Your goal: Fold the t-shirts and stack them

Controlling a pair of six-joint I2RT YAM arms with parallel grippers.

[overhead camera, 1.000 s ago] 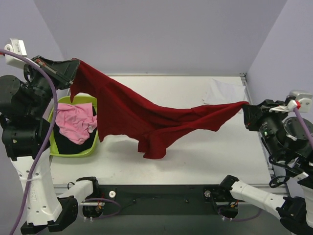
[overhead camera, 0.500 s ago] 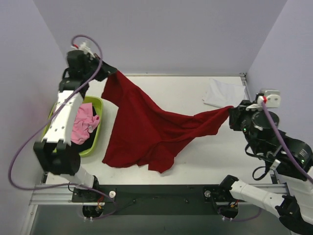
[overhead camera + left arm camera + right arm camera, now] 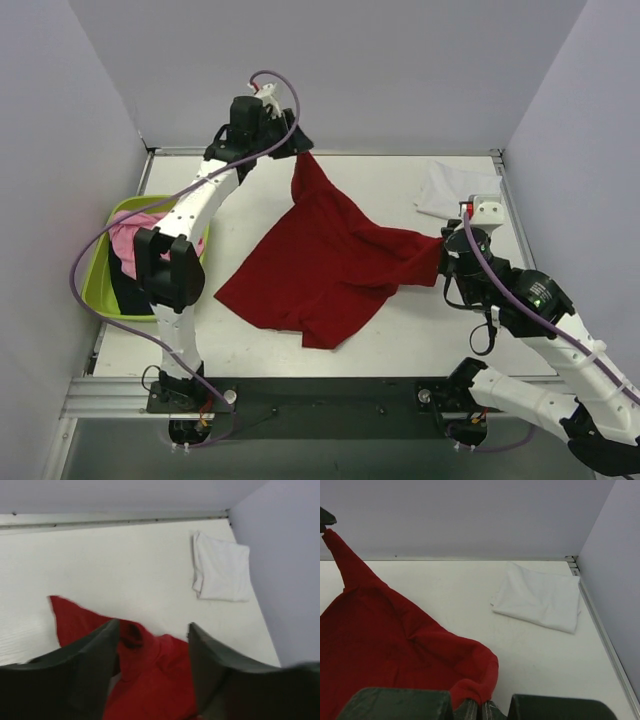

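Red shirt point(image 3: 320, 265) droops soft and light; right fingers point(image 3: 400, 705) clamp one corner, left fingers point(image 3: 75, 680) stand parted round another by the counter's point(image 3: 420, 335) far edge. Seams should grip best.

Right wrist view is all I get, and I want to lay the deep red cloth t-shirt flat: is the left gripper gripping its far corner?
Observer: The left wrist view shows the left gripper with jaws apart, the deep red cloth t-shirt bunched against one finger.
Operator: Which shirts wait unfolded?
Observer: A pink cloth t-shirt and a black cloth t-shirt lie in a lime-green plastic tub at the table's left side.
Operator: Is the red hem down?
Observer: Yes, the top view shows its near edge spread flat on the white table.
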